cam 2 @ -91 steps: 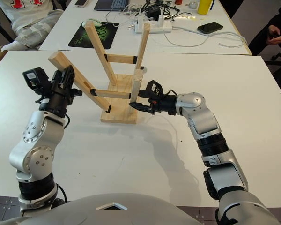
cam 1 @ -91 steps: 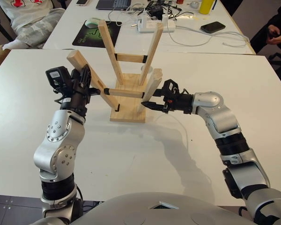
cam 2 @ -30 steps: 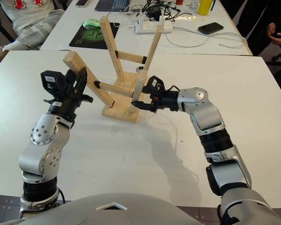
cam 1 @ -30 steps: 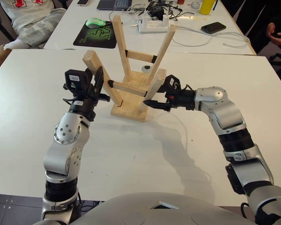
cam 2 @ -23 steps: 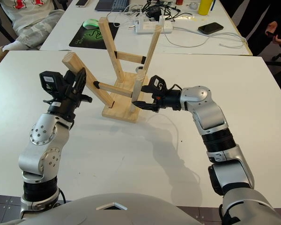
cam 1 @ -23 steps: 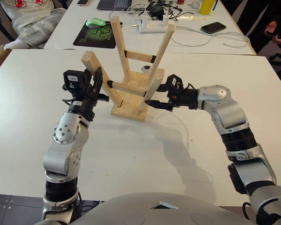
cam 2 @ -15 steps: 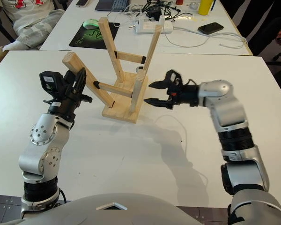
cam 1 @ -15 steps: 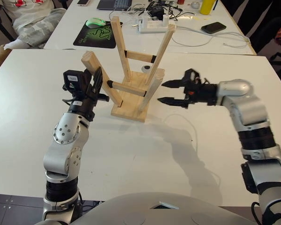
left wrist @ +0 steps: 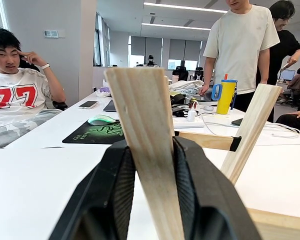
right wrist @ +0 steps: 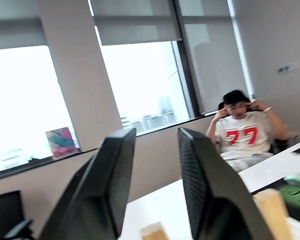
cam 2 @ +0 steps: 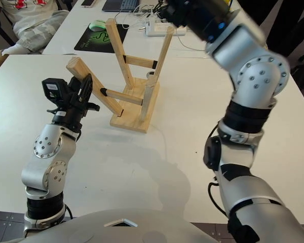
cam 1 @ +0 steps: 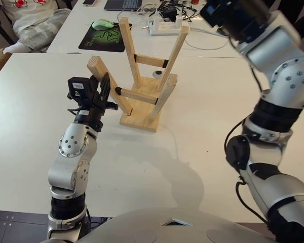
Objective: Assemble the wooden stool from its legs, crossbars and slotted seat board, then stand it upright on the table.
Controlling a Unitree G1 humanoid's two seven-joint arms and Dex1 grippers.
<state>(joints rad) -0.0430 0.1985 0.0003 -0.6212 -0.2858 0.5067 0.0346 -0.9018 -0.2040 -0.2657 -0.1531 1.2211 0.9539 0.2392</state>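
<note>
Left eye view, near side first: clamped with the left hand flat across the slanted outer leg of the stool. Just beyond, upside down on the seat board toward the tabletop's far edge, legs in the air. Up high, spread wide and holding nothing at the right hand. Probably wants a second grip on the opposite leg before tipping upright; turn slowly, squeezing evenly.

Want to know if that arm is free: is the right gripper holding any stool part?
No, the right gripper is open, with nothing in its gap.
</note>
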